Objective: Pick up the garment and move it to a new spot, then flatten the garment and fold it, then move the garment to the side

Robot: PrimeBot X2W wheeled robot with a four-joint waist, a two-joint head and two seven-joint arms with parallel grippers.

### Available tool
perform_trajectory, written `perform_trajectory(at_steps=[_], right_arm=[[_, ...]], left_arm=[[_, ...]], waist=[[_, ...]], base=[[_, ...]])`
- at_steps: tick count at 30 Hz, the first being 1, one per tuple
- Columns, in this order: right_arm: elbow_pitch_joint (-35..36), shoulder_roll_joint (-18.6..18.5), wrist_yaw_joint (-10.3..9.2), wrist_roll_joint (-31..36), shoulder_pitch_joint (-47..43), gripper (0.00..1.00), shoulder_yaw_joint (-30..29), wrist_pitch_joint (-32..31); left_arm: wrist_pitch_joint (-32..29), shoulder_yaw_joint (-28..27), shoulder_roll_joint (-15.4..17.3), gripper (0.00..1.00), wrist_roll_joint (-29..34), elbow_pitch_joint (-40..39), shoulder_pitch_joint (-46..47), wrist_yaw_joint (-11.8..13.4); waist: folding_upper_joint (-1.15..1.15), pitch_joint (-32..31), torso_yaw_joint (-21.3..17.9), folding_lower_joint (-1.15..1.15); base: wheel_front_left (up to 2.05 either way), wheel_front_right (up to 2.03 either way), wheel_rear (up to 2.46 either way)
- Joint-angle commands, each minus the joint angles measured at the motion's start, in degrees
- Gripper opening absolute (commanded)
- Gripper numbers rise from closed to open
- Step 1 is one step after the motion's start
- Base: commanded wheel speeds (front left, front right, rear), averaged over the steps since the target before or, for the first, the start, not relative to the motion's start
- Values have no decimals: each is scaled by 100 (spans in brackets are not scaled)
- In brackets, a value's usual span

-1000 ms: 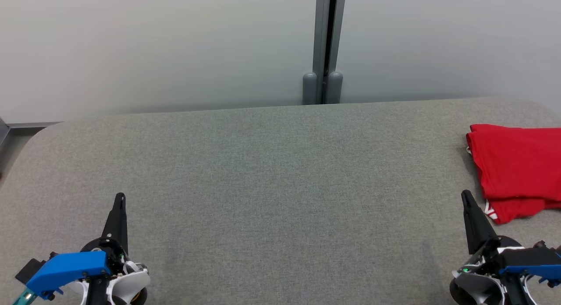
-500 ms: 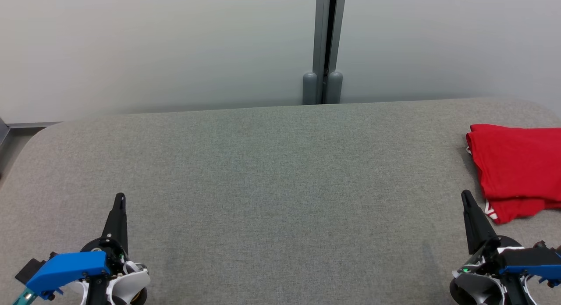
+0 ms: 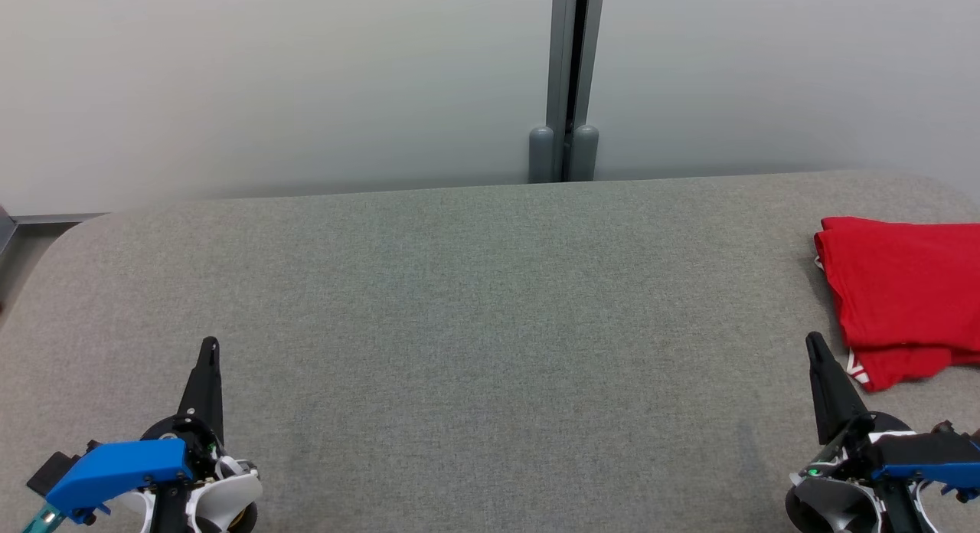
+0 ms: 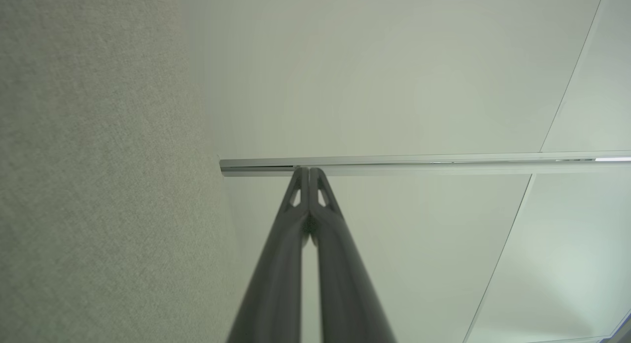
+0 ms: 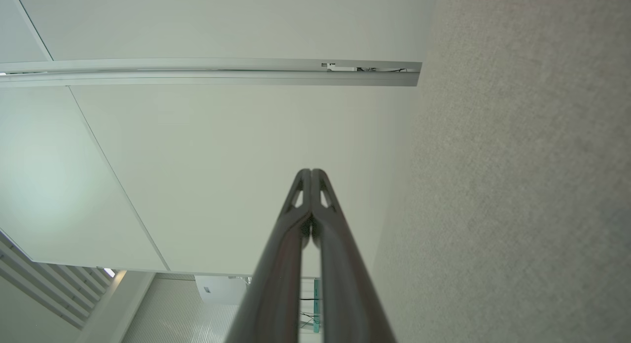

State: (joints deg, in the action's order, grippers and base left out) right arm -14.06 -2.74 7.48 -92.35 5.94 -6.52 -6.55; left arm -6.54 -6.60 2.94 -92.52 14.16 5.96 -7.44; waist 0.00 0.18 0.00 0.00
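Nothing has moved. Folded red cloth garment lies aside on grey fabric counter; left hand, right hand closed, empty. Final step judged done; no move required.

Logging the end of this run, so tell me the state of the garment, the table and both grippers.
Red fabric garment: folded, lying flat, not held.
Grey fabric-covered table: bears the garment at its right side.
Left gripper: jaws shut, empty.
Right gripper: jaws shut, empty, apart from the garment.
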Motion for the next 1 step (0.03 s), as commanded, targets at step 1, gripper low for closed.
perform_trajectory(at_steps=[1], right_arm=[[19, -26, 2, -15, 48, 0, -10, -14]], left_arm=[[-24, -17, -13, 0, 28, -24, 61, -26]], waist=[[0, 0, 0, 0]], base=[[0, 0, 0]])
